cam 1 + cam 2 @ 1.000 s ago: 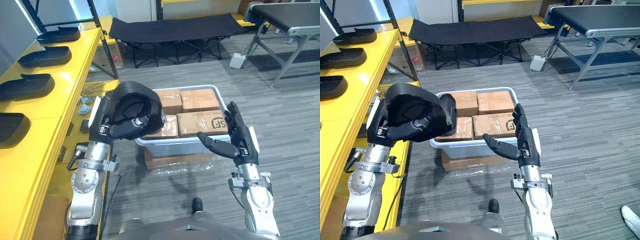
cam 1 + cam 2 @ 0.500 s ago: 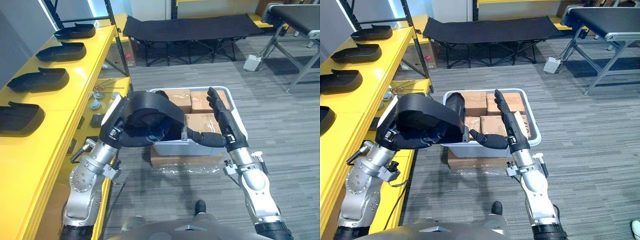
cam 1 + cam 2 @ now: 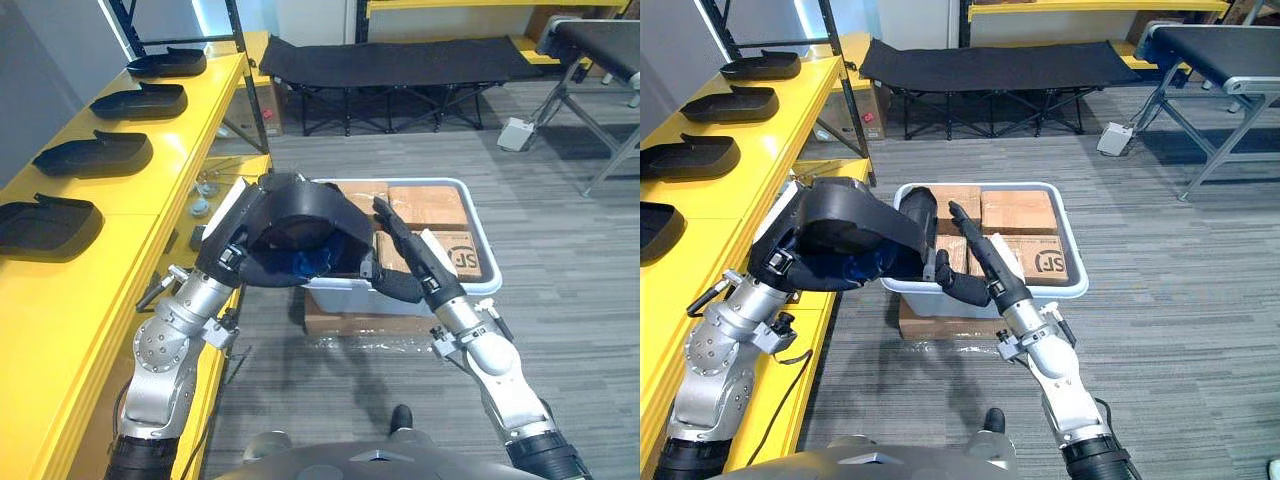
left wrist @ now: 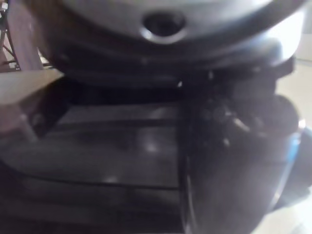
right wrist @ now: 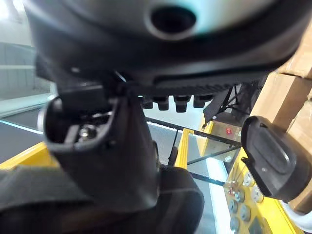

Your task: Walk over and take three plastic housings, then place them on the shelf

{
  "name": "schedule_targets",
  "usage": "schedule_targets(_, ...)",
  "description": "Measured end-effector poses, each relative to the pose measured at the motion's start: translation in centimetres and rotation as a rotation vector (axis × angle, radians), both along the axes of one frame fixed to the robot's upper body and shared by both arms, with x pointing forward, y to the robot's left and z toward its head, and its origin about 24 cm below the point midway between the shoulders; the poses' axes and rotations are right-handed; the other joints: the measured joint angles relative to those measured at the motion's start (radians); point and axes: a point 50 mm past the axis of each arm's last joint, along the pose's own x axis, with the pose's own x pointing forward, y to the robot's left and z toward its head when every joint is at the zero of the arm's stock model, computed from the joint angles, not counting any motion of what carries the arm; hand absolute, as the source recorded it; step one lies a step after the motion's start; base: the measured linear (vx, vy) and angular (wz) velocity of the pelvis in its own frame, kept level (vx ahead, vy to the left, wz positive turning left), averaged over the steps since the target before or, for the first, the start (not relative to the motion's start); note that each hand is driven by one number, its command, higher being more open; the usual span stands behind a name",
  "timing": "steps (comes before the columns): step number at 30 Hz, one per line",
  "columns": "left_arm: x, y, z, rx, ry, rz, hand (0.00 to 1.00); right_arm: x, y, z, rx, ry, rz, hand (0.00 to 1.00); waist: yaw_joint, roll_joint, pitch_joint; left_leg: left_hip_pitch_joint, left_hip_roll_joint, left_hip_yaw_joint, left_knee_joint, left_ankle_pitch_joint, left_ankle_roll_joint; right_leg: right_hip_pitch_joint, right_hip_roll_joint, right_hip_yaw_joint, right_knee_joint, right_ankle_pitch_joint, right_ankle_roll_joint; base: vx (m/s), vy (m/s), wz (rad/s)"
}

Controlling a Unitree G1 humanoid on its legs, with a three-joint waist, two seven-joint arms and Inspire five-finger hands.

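A large black plastic housing [image 3: 300,212] hangs in front of me above the floor, hollow side toward me; it fills the left wrist view as a dark surface [image 4: 122,146]. My left hand [image 3: 226,256] is shut on its left end. My right hand [image 3: 412,262] is open, its straight fingers just short of the housing's right end and its thumb under the edge. To my left runs the yellow shelf [image 3: 130,205]. On it lie several more black housings in a row, the nearest [image 3: 45,224] and the one behind it [image 3: 93,154].
A white bin [image 3: 484,287] of cardboard boxes [image 3: 430,205] stands on the carpet straight ahead, just beyond the held housing. Behind it is a black folding cot [image 3: 400,60], and a metal-legged table [image 3: 600,40] at the far right. Small parts lie on the lower shelf level [image 3: 203,188].
My right hand has swung left from open air to the housing's right end. The housing has tipped lower and flatter in the left hand. The camera has shifted too.
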Motion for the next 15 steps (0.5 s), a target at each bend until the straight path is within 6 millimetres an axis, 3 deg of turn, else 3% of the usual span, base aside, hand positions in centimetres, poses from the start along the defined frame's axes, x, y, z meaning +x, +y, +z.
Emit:
schedule_targets(6, 0.1, -1.0, -0.3, 0.087, -0.014, 0.103, 0.00, 0.3, -0.1, -0.3, -0.013, 0.012, -0.002, 1.00, 0.000, -0.016, -0.016, -0.002, 0.000, -0.002, -0.001, 0.000, 0.000, -0.002, 0.000, -0.002, 0.000, -0.002, 0.001, 0.00, 0.002, 0.01)
schedule_targets(15, 1.0, 0.1, -1.8, 0.151, 0.022, 0.281, 0.00, 0.5, 0.1, 1.1, -0.060, -0.033, 0.108, 1.00, 0.007, -0.018, -0.017, -0.002, 0.000, 0.011, -0.002, 0.000, 0.000, -0.012, 0.002, 0.014, 0.000, 0.002, 0.007, -0.01, 0.005, -0.04)
